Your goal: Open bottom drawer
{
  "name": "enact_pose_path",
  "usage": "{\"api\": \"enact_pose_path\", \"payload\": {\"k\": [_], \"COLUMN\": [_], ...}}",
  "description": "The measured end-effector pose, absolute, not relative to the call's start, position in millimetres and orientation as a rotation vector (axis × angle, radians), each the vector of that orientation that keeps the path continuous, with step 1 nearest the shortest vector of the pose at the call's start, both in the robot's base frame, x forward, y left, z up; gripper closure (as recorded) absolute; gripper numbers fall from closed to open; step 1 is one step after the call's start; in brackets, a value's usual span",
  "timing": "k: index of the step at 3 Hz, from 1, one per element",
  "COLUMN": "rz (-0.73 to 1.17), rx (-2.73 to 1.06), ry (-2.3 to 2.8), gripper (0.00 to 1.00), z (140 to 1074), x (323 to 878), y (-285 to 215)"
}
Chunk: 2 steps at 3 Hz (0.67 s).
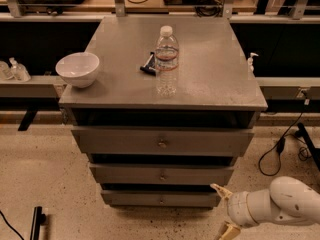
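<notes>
The bottom drawer [161,199] is the lowest and narrowest grey front of three in the cabinet, with a small round knob at its centre; it sits flush and closed. My gripper [222,210] is at the lower right, just right of the bottom drawer's right end, not touching it. Its two pale fingers [220,189] stand apart, one up near the drawer's corner and one down at the frame's lower edge, with nothing between them.
The middle drawer [162,174] and top drawer [162,142] are closed. On the cabinet top [210,69] stand a white bowl [78,69], a water bottle [166,60] and a small dark tool [148,64]. Cables [280,149] lie on the floor at right.
</notes>
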State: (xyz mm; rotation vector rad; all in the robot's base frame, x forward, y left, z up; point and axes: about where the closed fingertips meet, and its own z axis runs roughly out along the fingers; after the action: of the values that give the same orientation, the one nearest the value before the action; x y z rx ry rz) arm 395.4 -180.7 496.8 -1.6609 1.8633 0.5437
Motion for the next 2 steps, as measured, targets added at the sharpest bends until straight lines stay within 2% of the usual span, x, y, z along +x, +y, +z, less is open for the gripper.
{"api": "enact_pose_path", "payload": {"k": [2], "rz": [0.649], "rx": [-1.44], "ry": [1.682], "gripper": [0.0], "z": [413.9], "x": [392.7], "y": [-211.6]}}
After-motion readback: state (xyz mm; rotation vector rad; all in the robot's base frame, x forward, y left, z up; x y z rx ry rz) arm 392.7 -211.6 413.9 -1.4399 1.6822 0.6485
